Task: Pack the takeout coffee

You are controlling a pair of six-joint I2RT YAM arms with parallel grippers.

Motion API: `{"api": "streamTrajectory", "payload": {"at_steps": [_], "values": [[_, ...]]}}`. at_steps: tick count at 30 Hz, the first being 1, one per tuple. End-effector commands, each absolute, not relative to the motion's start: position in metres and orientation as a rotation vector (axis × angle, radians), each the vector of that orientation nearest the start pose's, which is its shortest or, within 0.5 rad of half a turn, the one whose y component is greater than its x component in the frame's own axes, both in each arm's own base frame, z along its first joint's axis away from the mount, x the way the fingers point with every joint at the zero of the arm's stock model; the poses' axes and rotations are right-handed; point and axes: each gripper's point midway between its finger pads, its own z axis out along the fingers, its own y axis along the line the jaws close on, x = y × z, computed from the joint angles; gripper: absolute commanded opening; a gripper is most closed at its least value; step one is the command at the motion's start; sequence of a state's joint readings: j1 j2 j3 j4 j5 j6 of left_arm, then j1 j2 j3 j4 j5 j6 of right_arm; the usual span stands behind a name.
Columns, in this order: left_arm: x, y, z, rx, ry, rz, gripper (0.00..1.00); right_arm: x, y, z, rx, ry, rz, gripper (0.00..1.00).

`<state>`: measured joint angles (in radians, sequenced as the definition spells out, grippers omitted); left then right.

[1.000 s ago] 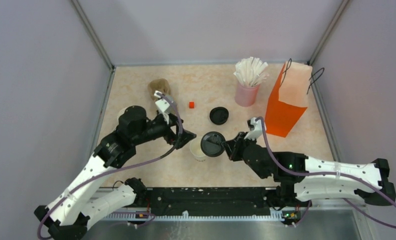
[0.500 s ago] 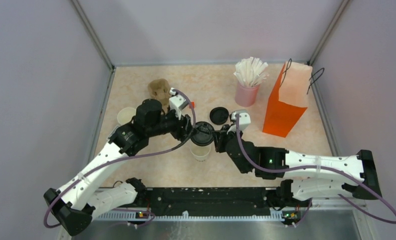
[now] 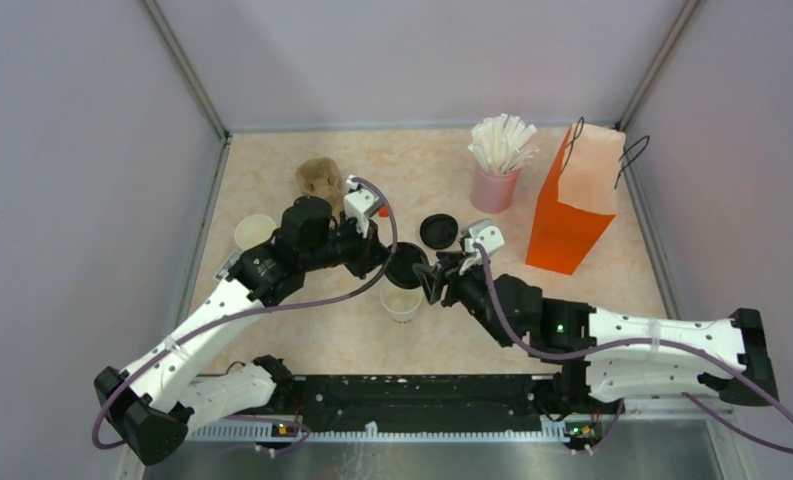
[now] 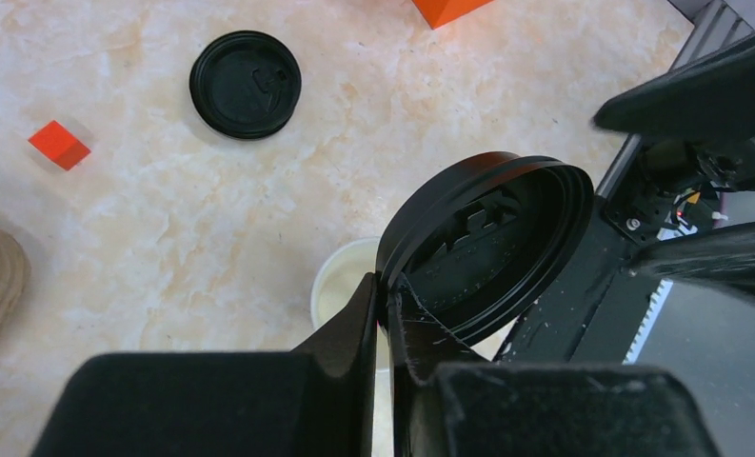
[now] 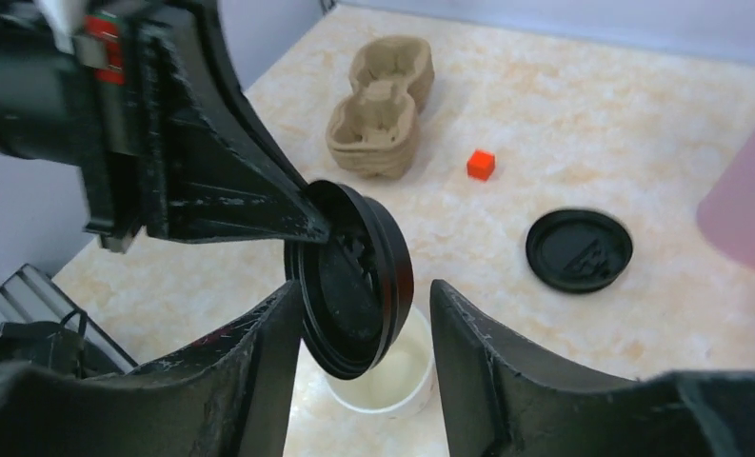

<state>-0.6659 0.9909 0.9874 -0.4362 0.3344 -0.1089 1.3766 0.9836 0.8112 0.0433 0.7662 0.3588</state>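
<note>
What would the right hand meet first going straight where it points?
The black lid, pinched on edge by the left hand, right between the open fingers of the right hand. Just past it, probably the left hand's fingers; depth is unclear.

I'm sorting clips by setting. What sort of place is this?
Likely a mock café takeout counter inside a walled robot test cell: pink cup of straws, orange bag, cardboard cup carrier.

There are two black lids (a tilted lid (image 3: 404,266), a flat lid (image 3: 438,231)), two cream cups (image 3: 402,302) (image 3: 255,232), one pink straw cup (image 3: 494,188), one orange bag (image 3: 572,215), one red cube (image 4: 59,145), one pulp carrier (image 3: 318,178).
</note>
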Motion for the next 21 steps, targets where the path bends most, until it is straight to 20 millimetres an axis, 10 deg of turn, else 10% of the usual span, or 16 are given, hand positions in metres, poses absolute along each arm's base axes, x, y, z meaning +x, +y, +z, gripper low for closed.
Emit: {"api": "streamTrajectory", "payload": {"at_steps": [1, 9, 21], "values": [[0.202, -0.250, 0.276, 0.786, 1.946, -0.887, 0.09, 0.164, 0.284, 0.341, -0.582, 1.402, 0.574, 0.52], [0.189, -0.237, 0.266, 0.798, 2.112, -0.853, 0.14, 0.110, 0.318, 0.315, -1.417, 0.935, 0.383, 0.53], [0.190, -0.226, 0.260, 0.779, 2.225, -0.766, 0.17, 0.101, 0.338, 0.268, -1.831, 0.735, 0.046, 0.48]]}}
